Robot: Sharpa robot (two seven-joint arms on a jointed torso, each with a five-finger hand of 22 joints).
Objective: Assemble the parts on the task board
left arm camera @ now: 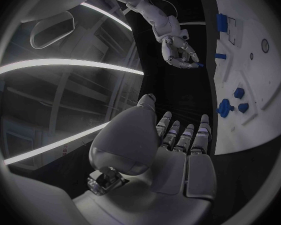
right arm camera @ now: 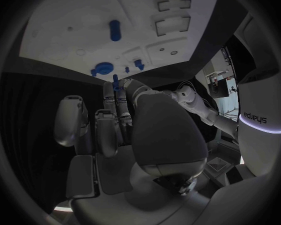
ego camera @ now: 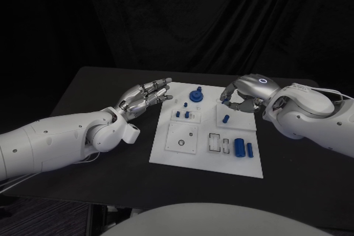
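The board (ego camera: 166, 153) lies mid-table, with blue parts spread over it: a round knob (ego camera: 195, 95) standing at the far edge, two small pegs (ego camera: 182, 114) just nearer, a short peg (ego camera: 226, 119) on the right-hand block, and a cylinder (ego camera: 239, 147) with a slimmer bar (ego camera: 250, 150) beside it at the near right.

The right hand (ego camera: 240, 95) hovers over the board's far right corner, fingers curled in. The left wrist view shows a small blue piece (left arm camera: 198, 64) at its fingertips (left arm camera: 189, 60), so it appears to pinch a part; this looks like the carrying or placing step. The next move calls for lining that piece up over its seat and lowering it straight, which wants a fine, steady pinch.

The left hand (ego camera: 148, 97) rests at the board's left edge with fingers straight and apart, holding nothing.

The pinched piece is tiny and its shape is hard to make out. In the head view the right hand covers part of it, and also whichever seat lies beneath. The right wrist view shows blue between the fingers (right arm camera: 118, 102), but not the grip itself.
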